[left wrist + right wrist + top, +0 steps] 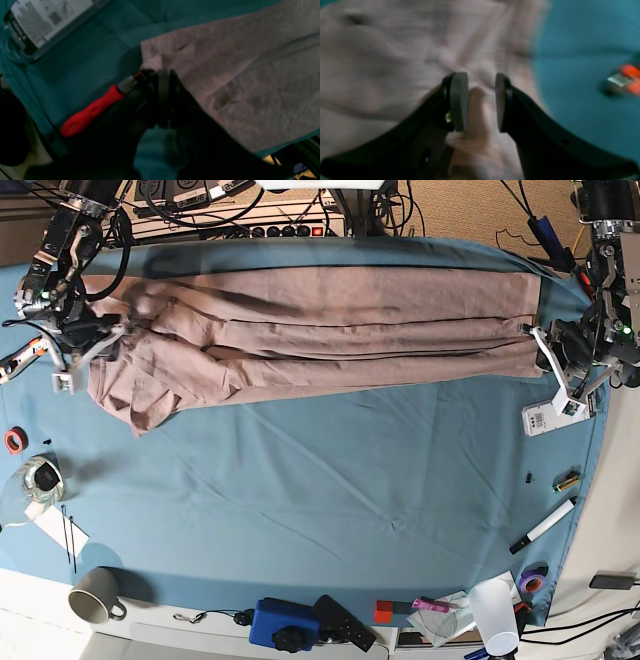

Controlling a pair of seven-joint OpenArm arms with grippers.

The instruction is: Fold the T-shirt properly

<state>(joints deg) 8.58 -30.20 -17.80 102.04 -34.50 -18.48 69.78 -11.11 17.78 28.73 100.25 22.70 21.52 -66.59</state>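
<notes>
T-shirt stretched lengthwise between the two arms across the far half of the tabletop.

Nearest the viewer the blue tabletop lies bare of cloth; beyond it the T-shirt runs left to right, its long axis spanning both arms. The left gripper, at the scene's right end, is pressed together on a corner of the fabric. The right gripper, at the left end, stands spread astride a raised ridge of cloth, not yet pinching it. Each arm is nearest its own end.
</notes>
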